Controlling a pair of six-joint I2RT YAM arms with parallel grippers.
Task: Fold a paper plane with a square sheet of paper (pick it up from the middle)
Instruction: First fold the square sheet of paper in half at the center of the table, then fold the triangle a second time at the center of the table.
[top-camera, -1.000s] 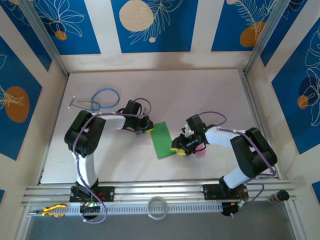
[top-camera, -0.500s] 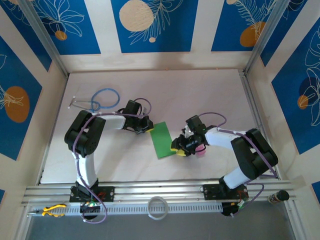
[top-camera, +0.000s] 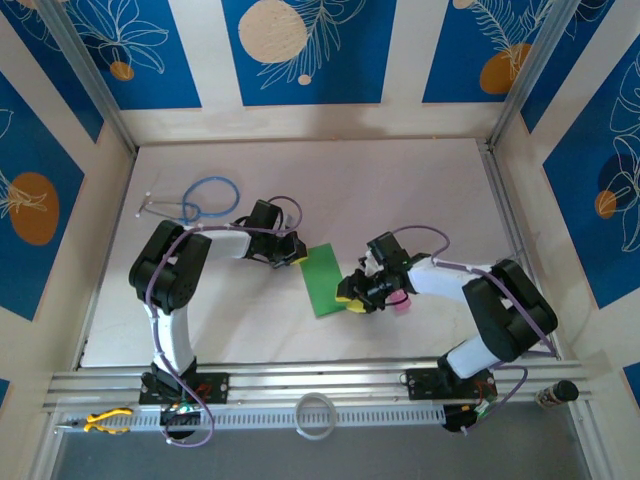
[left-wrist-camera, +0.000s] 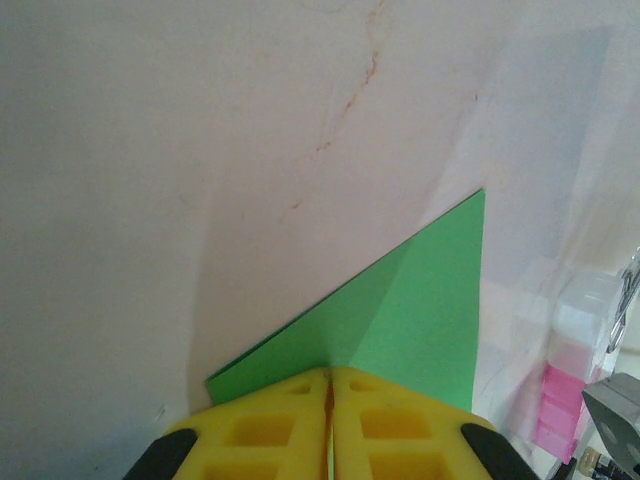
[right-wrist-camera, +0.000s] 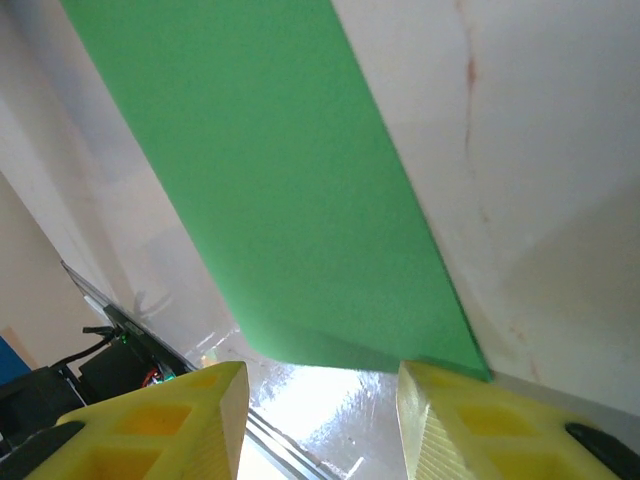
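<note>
The square sheet of paper (top-camera: 324, 280) is bright green and lies on the table folded into a narrow rectangle, not a paper plane shape. My left gripper (top-camera: 298, 256) is shut on its far left corner. In the left wrist view the yellow fingers (left-wrist-camera: 270, 430) press together and the green sheet (left-wrist-camera: 420, 300) fans out ahead of them. My right gripper (top-camera: 350, 297) stands open at the sheet's near right edge. In the right wrist view the paper (right-wrist-camera: 270, 180) ends just beyond the gap of the open gripper (right-wrist-camera: 320, 420), its near edge slightly curled up.
A small pink blocky plastic piece stands just right of the right gripper and also shows as a pink blocky piece in the left wrist view. A blue-tubed stethoscope (top-camera: 205, 198) lies at the far left. A white ring (top-camera: 316, 415) and yellow pliers (top-camera: 105, 422) rest on the front rail.
My right gripper has crept a little to the left, closer to the sheet's edge. The left gripper and the paper have stayed put.
</note>
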